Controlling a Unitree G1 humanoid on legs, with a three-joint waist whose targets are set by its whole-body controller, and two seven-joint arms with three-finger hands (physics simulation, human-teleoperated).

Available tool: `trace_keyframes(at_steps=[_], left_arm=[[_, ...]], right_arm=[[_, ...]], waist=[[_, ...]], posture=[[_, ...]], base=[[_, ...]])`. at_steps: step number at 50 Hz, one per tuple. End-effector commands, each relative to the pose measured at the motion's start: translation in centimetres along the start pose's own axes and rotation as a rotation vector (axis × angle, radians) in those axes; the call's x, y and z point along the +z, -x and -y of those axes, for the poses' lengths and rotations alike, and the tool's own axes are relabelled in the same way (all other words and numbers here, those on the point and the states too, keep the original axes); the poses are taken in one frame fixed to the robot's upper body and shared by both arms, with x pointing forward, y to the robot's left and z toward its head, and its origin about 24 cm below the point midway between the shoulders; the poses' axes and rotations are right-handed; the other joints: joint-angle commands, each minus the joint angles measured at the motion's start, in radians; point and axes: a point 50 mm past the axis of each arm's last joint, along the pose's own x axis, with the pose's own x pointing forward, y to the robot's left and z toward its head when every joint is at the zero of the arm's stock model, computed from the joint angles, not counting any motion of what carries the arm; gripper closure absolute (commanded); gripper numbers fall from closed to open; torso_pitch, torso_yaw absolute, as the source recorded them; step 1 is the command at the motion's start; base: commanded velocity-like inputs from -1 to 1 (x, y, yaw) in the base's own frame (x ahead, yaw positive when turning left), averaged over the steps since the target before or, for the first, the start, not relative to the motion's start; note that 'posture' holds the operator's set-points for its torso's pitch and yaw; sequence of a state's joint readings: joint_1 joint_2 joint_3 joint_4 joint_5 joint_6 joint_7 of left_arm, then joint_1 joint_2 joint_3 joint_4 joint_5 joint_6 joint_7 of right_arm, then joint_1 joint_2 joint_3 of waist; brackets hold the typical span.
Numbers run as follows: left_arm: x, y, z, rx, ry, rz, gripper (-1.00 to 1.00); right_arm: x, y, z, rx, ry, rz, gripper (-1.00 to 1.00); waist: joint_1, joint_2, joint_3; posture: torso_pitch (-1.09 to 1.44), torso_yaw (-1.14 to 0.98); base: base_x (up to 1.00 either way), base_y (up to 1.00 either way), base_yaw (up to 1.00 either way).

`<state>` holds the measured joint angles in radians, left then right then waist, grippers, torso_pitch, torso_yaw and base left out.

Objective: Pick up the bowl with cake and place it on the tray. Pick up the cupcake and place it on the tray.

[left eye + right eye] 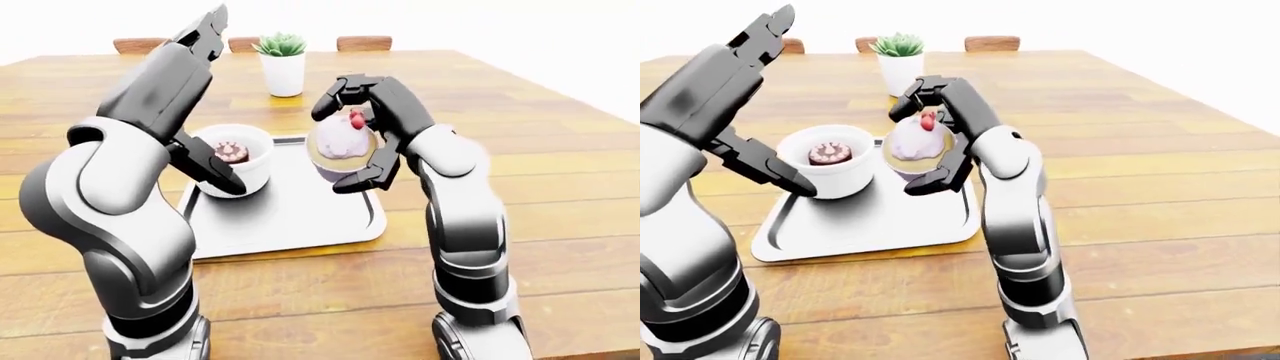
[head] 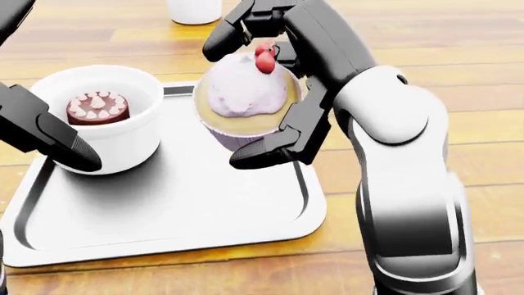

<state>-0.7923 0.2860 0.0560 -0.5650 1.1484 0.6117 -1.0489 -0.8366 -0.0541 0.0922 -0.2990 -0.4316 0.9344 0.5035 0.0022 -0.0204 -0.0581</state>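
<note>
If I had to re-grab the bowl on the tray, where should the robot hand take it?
Take the bowl by its outer wall, from the head view's left, where the left robot hand already is. It stands upright and has no handle; the cupcake crowds its right.

Right hand point(image 1: 352, 135) grips the pink-frosted cupcake point(image 1: 342, 147) above the grey metal tray point(image 1: 290, 217); white bowl with chocolate cake point(image 1: 238, 161) sits there on the wooden table point(image 1: 520, 112)
</note>
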Motion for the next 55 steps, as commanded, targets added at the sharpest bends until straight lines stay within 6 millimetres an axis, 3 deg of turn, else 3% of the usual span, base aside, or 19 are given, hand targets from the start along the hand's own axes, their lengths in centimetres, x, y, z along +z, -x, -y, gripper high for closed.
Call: trace_keyframes(at_steps=[1, 9, 21, 33, 40, 55], left_arm=[[-0.2, 0.2, 0.7, 0.002, 0.045, 0.004, -1.00], [-0.3, 0.1, 1.0, -0.002, 0.047, 0.002, -1.00], [-0.4, 0.0, 1.1, -0.004, 0.044, -0.001, -1.00], [-0.4, -0.4, 1.8, -0.015, 0.041, 0.000, -1.00], [-0.5, -0.5, 1.9, -0.017, 0.044, 0.000, -1.00], [-1.0, -0.6, 1.8, -0.006, 0.061, -0.006, -1.00]], right_arm=[[-1.4, 0.0, -1.2, 0.049, -0.121, -0.016, 1.00], [-1.5, -0.3, -0.7, 0.128, -0.184, -0.067, 1.00], [-0.5, 0.3, 0.1, 0.251, -0.266, -0.141, 1.00], [1.8, -0.1, 0.9, 0.298, -0.211, -0.183, 1.00], [5.4, -1.3, 1.9, 0.299, -0.153, -0.160, 1.00], [2.2, -6.4, 1.8, 0.227, -0.149, -0.150, 1.00]], waist=[[0.004, 0.003, 0.025], [0.006, 0.007, 0.027], [0.000, 0.028, 0.053], [-0.003, 0.055, 0.067], [-0.008, 0.070, 0.069], [-0.022, 0.084, 0.064]], posture=[[0.00, 0.00], [0.00, 0.00], [0.00, 0.00], [0.00, 0.00], [0.00, 0.00], [0.00, 0.00]], base=[[0.00, 0.00, 0.00], [0.00, 0.00, 0.00], [0.00, 0.00, 0.00], [0.00, 0.00, 0.00], [0.00, 0.00, 0.00], [0.00, 0.00, 0.00]])
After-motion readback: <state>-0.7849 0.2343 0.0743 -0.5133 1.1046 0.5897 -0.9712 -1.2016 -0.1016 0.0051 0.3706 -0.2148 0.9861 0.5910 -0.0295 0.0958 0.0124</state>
